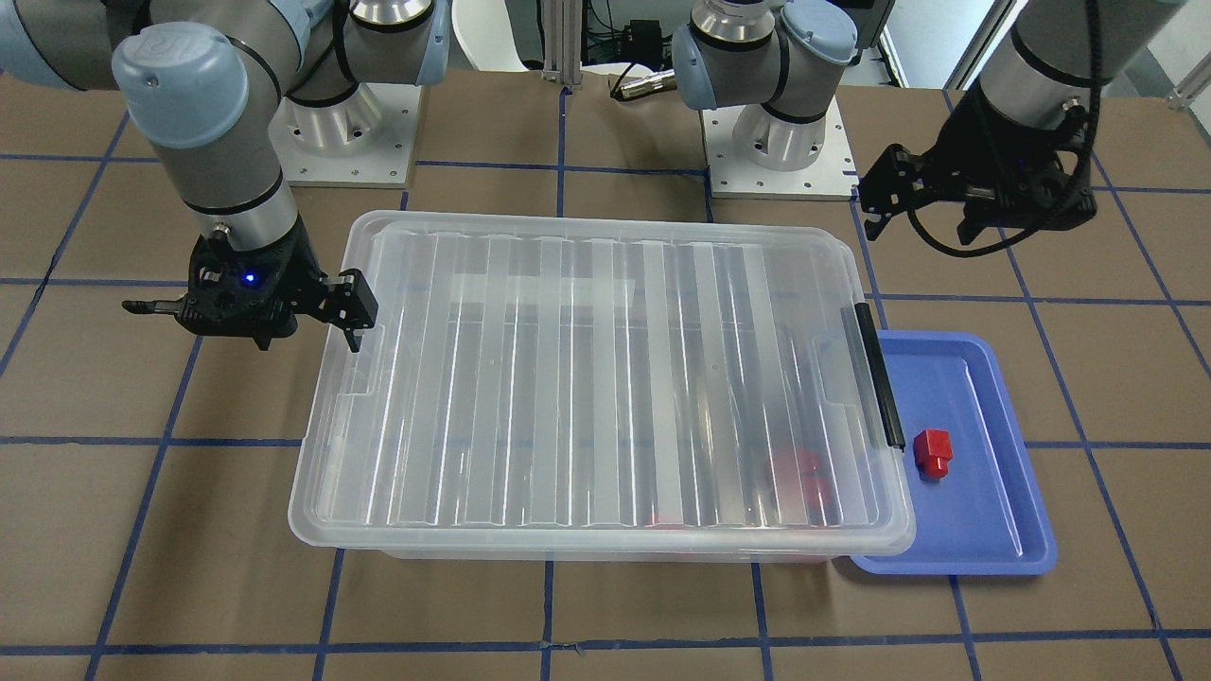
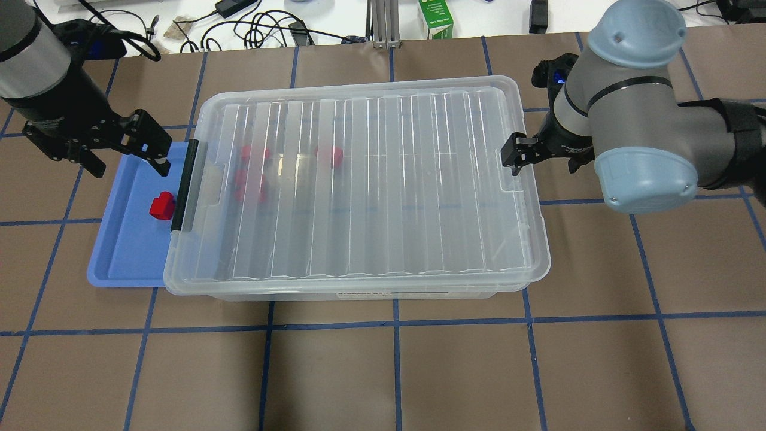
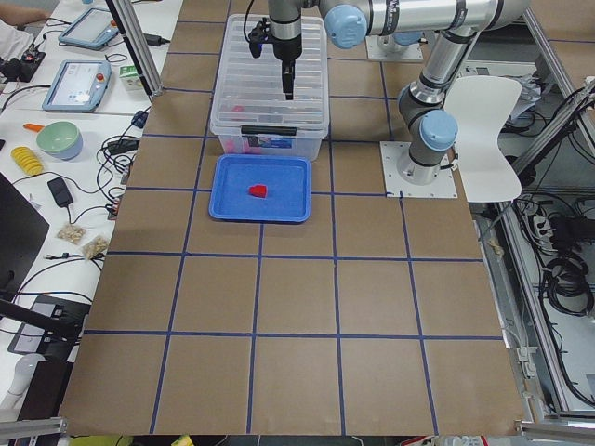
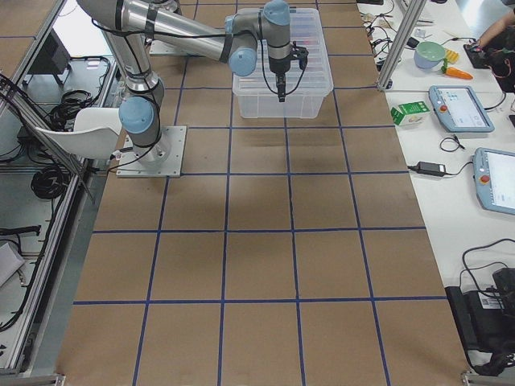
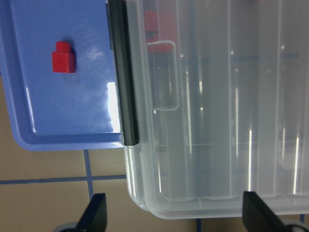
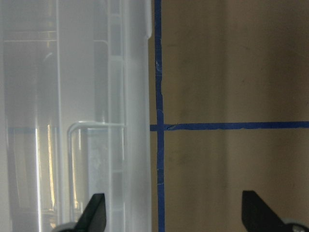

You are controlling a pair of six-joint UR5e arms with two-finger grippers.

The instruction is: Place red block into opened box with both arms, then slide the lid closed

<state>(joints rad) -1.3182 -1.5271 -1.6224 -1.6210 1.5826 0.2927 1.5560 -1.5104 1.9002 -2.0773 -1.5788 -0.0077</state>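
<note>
1. Red block (image 1: 933, 452) is lying in the blue tray (image 1: 1003, 530), just beside the black clip (image 1: 877, 374) of the box (image 2: 359, 291). Its stub points away from the robot, long axis along the clip.
2. Lid (image 2: 371, 179) sits over the box. The overhead view shows blurry red shapes (image 2: 254, 173) underneath.
3. Left gripper (image 2: 125, 161) and right gripper (image 1: 248, 317) are both spread wide and empty.

Clear plastic, blue, red and black on a brown table (image 2: 395, 371) gridded with blue tape (image 2: 455, 321).
The box (image 2: 359, 293) and its ribbed lid (image 2: 383, 179) are milky-clear, with a black clip (image 2: 184, 185) at one end. Red blocks (image 2: 254, 154) show as blurred pinkish red through the lid. The tray (image 2: 128, 251) is blue and the block (image 2: 161, 206) on it bright red. The left gripper (image 2: 130, 170) and right gripper (image 1: 241, 317) are black, the right one with a blue light (image 1: 248, 278). The arms (image 2: 622, 102) are silver-grey with pale blue caps (image 2: 637, 30).
</note>
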